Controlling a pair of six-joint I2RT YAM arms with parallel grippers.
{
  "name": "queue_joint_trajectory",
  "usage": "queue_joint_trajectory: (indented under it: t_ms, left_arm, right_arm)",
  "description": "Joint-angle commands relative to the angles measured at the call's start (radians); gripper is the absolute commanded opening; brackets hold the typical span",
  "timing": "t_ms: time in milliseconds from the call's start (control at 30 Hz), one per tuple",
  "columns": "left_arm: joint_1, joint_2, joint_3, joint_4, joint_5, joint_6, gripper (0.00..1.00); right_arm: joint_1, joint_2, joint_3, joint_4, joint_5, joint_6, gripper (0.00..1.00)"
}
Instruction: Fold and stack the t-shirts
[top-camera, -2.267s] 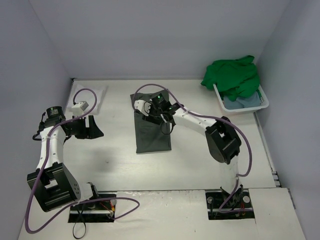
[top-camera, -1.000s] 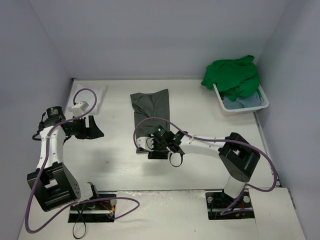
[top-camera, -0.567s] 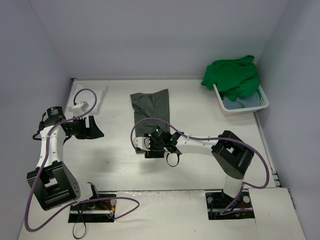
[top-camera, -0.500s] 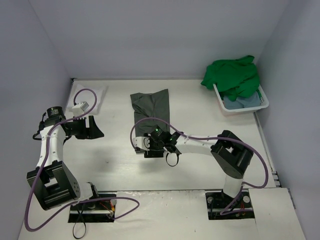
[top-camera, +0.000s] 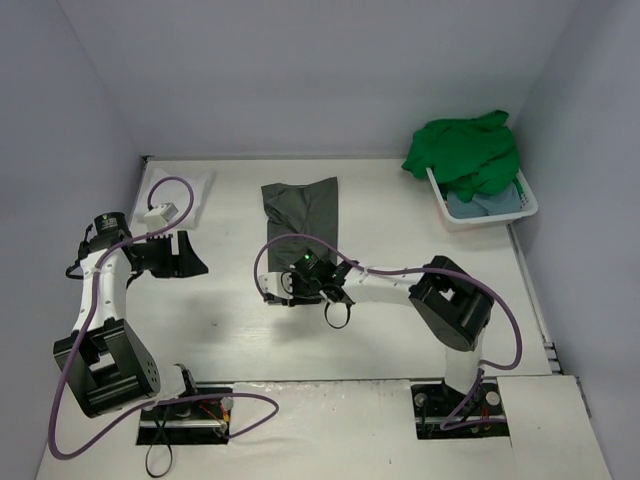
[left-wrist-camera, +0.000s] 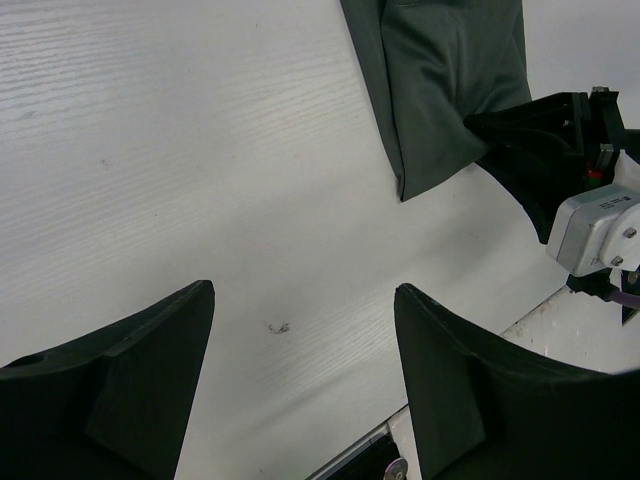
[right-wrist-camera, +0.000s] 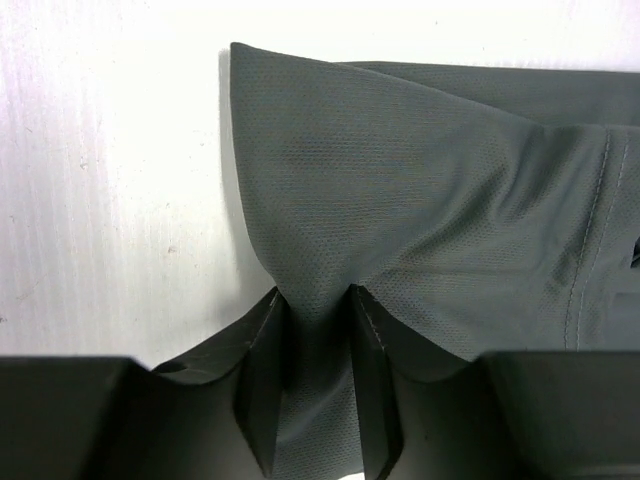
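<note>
The right fingers (right-wrist-camera: 262, 385) are clamped on the near hem of the dark grey t-shirt (right-wrist-camera: 420, 190), with a ridge of the cloth pinched up between them and the fabric puckering toward that point. Seen from above, these fingers sit low at the middle of the shirt's near edge, and the right arm (top-camera: 390, 285) stretches across the worktop (top-camera: 220, 330) from its base. The shirt itself lies as a long, narrow folded strip in the middle of the worktop, running from the pinched end away toward the back wall. The left fingers (left-wrist-camera: 130, 380) stand wide apart with nothing between them, hanging over bare worktop on the left side, well apart from the shirt. Their wrist camera looks across at the shirt's near corner and the right arm's wrist beside it. At the far right corner a white basket (top-camera: 530, 205) holds a light blue t-shirt (top-camera: 485, 205), with a green t-shirt (top-camera: 465, 150) heaped on top and spilling over the rim.
</note>
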Motion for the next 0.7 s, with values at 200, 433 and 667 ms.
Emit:
queue_joint_trajectory:
  t_ms: [200,433,667]
  left_arm:
    - [0.009,-0.007,0.062,-0.012,0.044,0.032,0.67]
    - [0.009,-0.007,0.062,-0.015,0.044,0.034,0.67]
    - [0.01,-0.011,0.063,-0.018,0.044,0.037,0.67]
  right_arm:
    - [-0.007,0.029,0.001,-0.17,-0.017,-0.005,0.16]
    - [-0.004,-0.042,0.035,-0.23,-0.008,0.018,0.0]
    - [0.006,-0.136,0.046,-0.332,-0.031,0.032,0.0]
